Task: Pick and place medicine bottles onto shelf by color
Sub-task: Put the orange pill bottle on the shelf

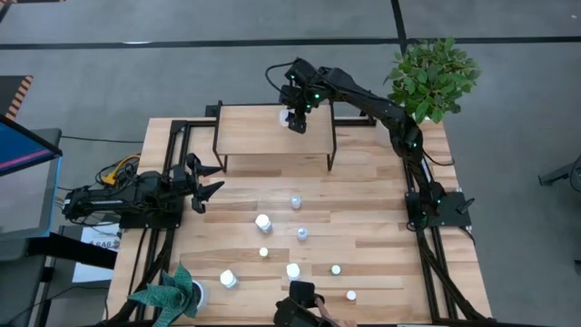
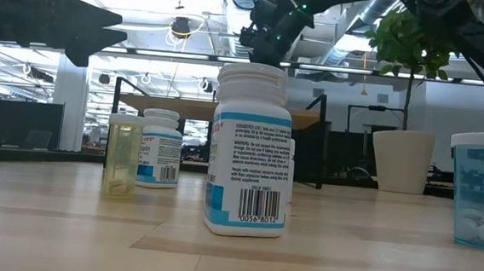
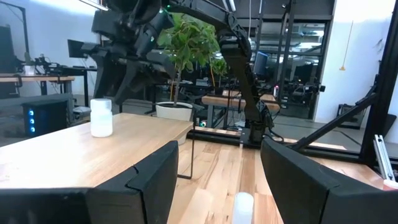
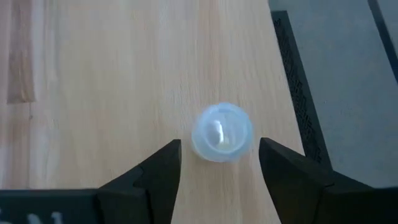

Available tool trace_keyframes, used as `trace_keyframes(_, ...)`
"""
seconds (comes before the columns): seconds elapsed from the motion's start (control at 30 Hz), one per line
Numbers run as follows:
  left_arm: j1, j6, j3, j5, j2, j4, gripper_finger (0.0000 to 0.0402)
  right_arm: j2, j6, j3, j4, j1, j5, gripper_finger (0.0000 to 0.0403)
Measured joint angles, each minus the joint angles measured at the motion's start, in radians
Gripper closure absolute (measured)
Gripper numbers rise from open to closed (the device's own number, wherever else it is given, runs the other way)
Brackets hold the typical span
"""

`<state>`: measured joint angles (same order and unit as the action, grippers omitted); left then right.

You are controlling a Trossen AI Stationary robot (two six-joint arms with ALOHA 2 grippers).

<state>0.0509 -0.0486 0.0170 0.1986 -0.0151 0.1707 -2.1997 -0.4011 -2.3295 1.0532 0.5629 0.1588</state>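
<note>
On the shelf (image 1: 263, 136), near the middle of its far edge, a small pale bottle with a white cap (image 4: 222, 132) stands upright on its base; the left wrist view shows it as a white bottle (image 3: 101, 117). My right gripper (image 4: 220, 146) hangs over it, slanting down, open. One finger is on either side of the cap, and a thin gap shows at each. Several more medicine bottles (image 1: 293, 270) stand upright on the tabletop between the shelf and the near edge. My left gripper (image 1: 204, 186) waits open at the table's left side.
A potted plant (image 1: 434, 77) stands at the far right corner, close to my right arm. Another leafy plant in a white pot (image 1: 172, 295) is at the near left corner. A black camera mount (image 1: 300, 307) sits at the near edge. The shelf's left half is bare wood.
</note>
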Motion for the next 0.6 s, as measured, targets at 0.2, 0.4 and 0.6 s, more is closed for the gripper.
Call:
trace_keyframes(0.2,0.000,0.000,0.000,0.000,0.000,0.000,0.0184,0.048,0.027,-0.023,0.024,-0.005,-0.006,0.0168)
trace_keyframes(0.4,0.000,0.000,0.000,0.000,0.000,0.000,0.0184,0.133,0.125,-0.023,0.227,-0.036,-0.003,0.0168)
trace_keyframes(0.6,0.000,0.000,0.000,0.000,0.000,0.000,0.0184,0.174,0.150,-0.022,0.482,-0.124,0.074,0.0168)
